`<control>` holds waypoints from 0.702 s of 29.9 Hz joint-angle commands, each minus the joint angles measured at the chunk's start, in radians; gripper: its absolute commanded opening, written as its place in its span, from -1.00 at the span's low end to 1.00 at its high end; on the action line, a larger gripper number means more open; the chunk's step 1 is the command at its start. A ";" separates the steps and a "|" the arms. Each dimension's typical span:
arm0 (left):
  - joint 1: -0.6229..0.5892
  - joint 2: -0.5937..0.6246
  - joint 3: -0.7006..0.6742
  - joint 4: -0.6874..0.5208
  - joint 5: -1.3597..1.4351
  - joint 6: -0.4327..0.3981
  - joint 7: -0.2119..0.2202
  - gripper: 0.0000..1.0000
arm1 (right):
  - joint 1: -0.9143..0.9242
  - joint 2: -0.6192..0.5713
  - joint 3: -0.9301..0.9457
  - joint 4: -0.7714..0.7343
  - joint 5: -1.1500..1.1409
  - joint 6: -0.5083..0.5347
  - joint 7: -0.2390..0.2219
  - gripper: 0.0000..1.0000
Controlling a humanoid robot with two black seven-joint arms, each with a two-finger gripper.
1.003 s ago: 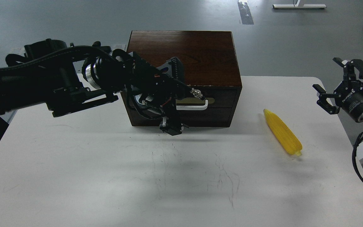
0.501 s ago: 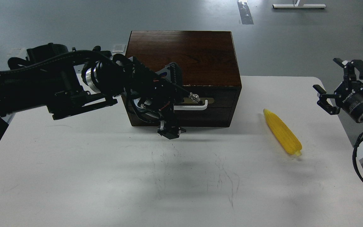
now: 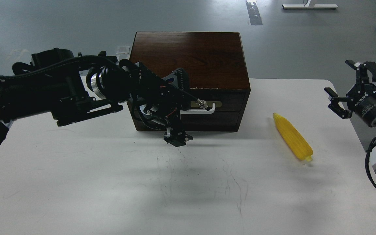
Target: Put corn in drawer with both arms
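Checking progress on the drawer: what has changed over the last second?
The left gripper has crept slightly left along the white handle and its lower finger sits a little lower. The drawer looks still closed. The corn and the open right gripper have not moved.

The white, scuffed table (image 3: 109, 182) carried a dark wooden box (image 3: 204, 58) at its far middle and a corn (image 3: 292, 136) lying right.
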 commanded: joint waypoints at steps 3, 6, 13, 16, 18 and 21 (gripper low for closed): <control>0.012 0.000 -0.002 0.000 0.000 0.000 0.000 0.96 | -0.003 -0.002 -0.001 0.002 0.000 0.000 0.000 0.98; 0.012 0.000 -0.002 -0.002 0.000 0.000 0.000 0.96 | -0.003 -0.002 0.000 0.002 0.001 0.000 0.000 0.98; 0.012 0.000 -0.002 -0.034 0.000 0.000 0.000 0.97 | -0.003 -0.002 0.000 0.000 0.000 0.000 0.000 0.98; 0.010 0.000 -0.002 -0.055 -0.001 0.000 0.000 0.97 | -0.003 -0.002 0.000 0.000 0.000 0.000 0.000 0.98; 0.009 0.000 -0.002 -0.061 -0.003 0.000 0.000 0.96 | -0.003 -0.002 0.000 0.000 0.000 0.000 0.000 0.98; 0.004 0.001 0.009 -0.078 -0.005 0.000 0.000 0.96 | -0.003 -0.002 0.000 0.000 0.000 0.000 0.000 0.98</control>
